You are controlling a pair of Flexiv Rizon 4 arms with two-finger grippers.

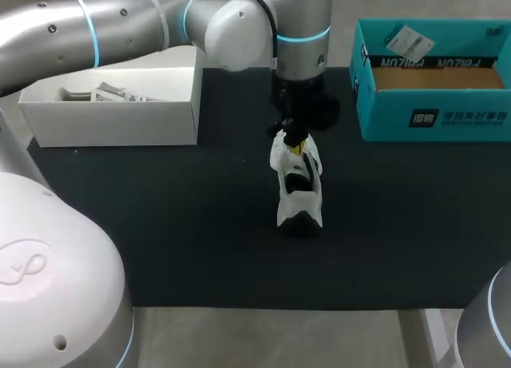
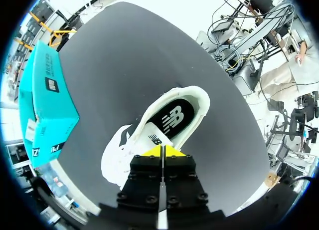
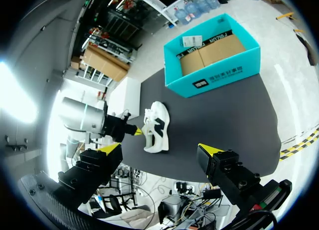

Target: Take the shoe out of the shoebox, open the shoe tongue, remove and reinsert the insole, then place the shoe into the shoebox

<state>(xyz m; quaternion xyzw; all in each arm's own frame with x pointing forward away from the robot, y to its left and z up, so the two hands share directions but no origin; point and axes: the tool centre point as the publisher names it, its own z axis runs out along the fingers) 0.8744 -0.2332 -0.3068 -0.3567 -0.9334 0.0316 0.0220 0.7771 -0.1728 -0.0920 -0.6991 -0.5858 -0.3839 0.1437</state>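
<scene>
Right now white shoe (image 1: 297,188) sits mid-worktop (image 1: 160,240) on the black surface, outside the teal shoebox (image 1: 431,116). Shoebox stands open at far right corner, well apart from shoe. Black insole (image 2: 172,117) shows inside shoe opening. L end effector (image 2: 162,151), arm coming in from left and reaching to the middle, is clenched on the tongue (image 2: 155,139), yellow tips pressed together w/ tongue edge btwn them. R end effector (image 3: 160,149) hangs released, fingers wide apart, well away from shoe. White box (image 1: 112,108), open, grey bits inside, at far left.
</scene>
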